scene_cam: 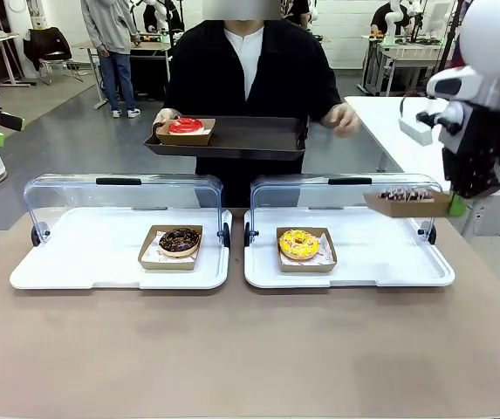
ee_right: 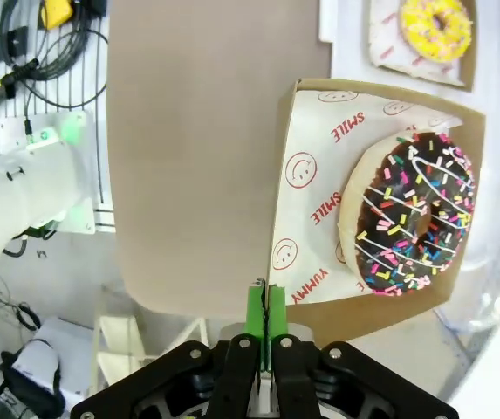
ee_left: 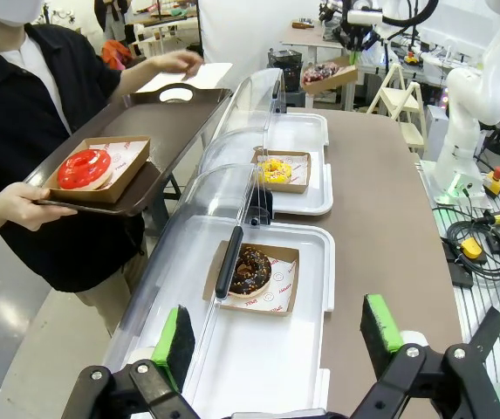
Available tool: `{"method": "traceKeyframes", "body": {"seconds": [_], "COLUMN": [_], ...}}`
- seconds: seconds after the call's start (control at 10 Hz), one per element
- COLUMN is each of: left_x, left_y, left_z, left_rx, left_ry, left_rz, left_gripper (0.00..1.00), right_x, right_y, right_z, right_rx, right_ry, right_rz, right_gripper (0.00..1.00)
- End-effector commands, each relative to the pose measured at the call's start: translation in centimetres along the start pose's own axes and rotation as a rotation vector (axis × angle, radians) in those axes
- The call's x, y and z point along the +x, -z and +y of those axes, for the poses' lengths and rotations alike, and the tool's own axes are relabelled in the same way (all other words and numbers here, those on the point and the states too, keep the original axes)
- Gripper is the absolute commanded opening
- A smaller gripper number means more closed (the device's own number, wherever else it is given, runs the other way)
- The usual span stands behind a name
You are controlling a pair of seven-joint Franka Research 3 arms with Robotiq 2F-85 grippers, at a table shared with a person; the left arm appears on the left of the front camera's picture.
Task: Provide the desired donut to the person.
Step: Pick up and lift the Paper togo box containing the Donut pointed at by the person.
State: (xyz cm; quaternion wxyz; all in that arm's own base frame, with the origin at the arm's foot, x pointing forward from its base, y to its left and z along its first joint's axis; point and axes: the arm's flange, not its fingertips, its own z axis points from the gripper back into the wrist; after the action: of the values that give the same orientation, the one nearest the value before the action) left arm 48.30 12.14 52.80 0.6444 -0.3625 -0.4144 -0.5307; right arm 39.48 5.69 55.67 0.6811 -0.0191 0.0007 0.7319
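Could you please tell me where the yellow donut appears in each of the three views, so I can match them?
Front view: yellow donut just right of centre, boxed on the right-hand white tray.
Left wrist view: yellow donut upper middle, on the farther tray.
Right wrist view: yellow donut in the top right corner.
Shared landmark: the sprinkled donut box, held aloft.

We get bright, even light, soft shadows, glare on the clear domed plastic lids (scene_cam: 75, 194), and bowed wrist-view edges.
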Motion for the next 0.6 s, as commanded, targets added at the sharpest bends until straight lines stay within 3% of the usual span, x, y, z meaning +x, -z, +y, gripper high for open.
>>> {"method": "traceKeyframes", "body": {"seconds": [0.0,0.2,0.5], "left_x": [0.1,0.1,0.1], "left_y": [-0.1,-0.1,-0.1], "left_z": [0.0,0.0,0.0], "left_rx": [0.006,0.006,0.006], "left_ry": [0.003,0.003,0.003], "left_rz": [-0.011,-0.011,-0.011], "left_gripper": [1.0,1.0,1.0], "right_x": [1.0,2.1,1.9], "right_y": [-3.9,-8.8,-10.2], "right_z": [-0.5,-0.9,-3.5], "right_rx": [-0.045,-0.087,-0.082], "right_ry": [0.027,0.018,0.046], "right_rz": [0.042,0.058,0.051], "right_gripper": [0.0,0.0,0.0]}}
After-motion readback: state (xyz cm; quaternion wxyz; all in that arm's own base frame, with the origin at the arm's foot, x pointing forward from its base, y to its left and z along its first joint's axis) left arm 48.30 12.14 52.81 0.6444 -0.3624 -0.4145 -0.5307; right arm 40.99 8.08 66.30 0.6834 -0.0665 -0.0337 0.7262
